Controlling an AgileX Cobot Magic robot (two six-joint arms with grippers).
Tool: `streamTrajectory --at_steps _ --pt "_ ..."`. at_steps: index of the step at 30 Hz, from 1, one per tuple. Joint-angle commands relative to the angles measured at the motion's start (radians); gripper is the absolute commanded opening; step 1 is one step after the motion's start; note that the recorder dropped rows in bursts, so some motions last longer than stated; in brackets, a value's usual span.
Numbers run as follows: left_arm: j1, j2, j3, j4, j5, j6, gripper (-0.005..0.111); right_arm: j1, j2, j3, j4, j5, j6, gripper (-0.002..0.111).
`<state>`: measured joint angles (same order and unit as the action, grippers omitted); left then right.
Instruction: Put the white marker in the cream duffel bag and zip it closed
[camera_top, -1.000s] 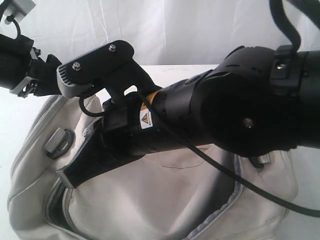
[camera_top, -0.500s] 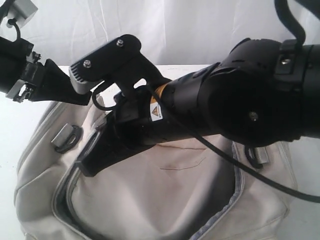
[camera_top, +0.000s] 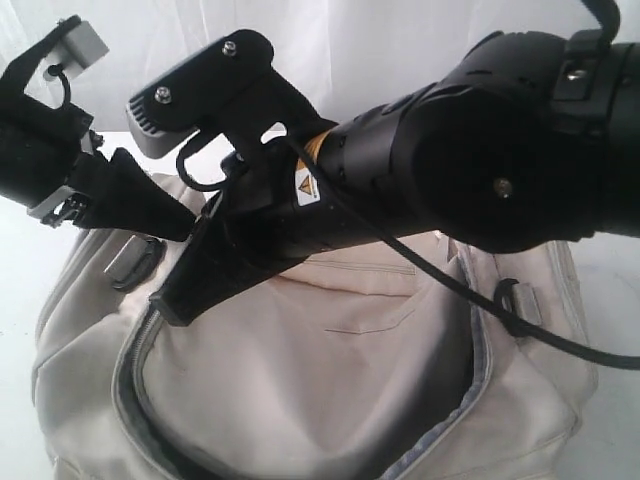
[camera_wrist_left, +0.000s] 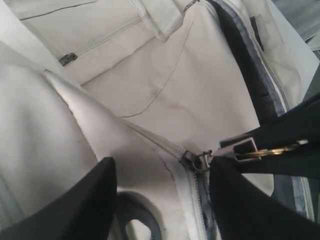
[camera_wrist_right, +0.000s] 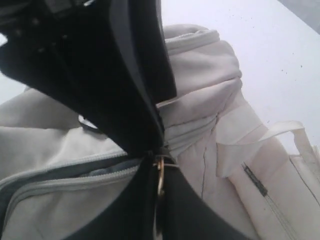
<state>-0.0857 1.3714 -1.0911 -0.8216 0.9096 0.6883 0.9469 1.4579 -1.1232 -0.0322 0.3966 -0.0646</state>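
Zipping is in hand: the pull (camera_wrist_left: 265, 150) of the bag (camera_top: 330, 400) is clamped by the right fingers (camera_wrist_right: 135, 110), with the left fingers (camera_wrist_left: 75, 200) spread beside it. The marker, unseen, is presumed inside the bag. The pull must next be drawn along the open mouth.

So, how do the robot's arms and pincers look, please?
Both arms are black. The right arm has bulky rounded joints, an orange band, a white label with a yellow warning triangle, a loose black cable and a camera block with a grey front. The left pincer has dark, tapering fingers.
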Motion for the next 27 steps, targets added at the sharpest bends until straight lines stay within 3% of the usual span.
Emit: streamTrajectory --at_steps 1,20,25,27 --pt "-0.009 0.019 0.005 -0.003 -0.019 -0.009 0.059 0.020 0.000 -0.009 -0.004 0.000 -0.072 0.000" --pt "-0.009 0.073 0.005 -0.029 -0.052 -0.019 0.058 0.092 0.020 -0.009 -0.002 0.020 -0.178 0.000" --pt "-0.009 0.075 0.016 -0.029 -0.052 -0.019 0.029 0.092 0.020 -0.021 -0.002 0.018 -0.192 0.000" --pt "-0.009 0.081 0.016 -0.029 -0.050 -0.019 0.023 0.092 0.020 -0.029 -0.002 0.018 -0.194 0.000"
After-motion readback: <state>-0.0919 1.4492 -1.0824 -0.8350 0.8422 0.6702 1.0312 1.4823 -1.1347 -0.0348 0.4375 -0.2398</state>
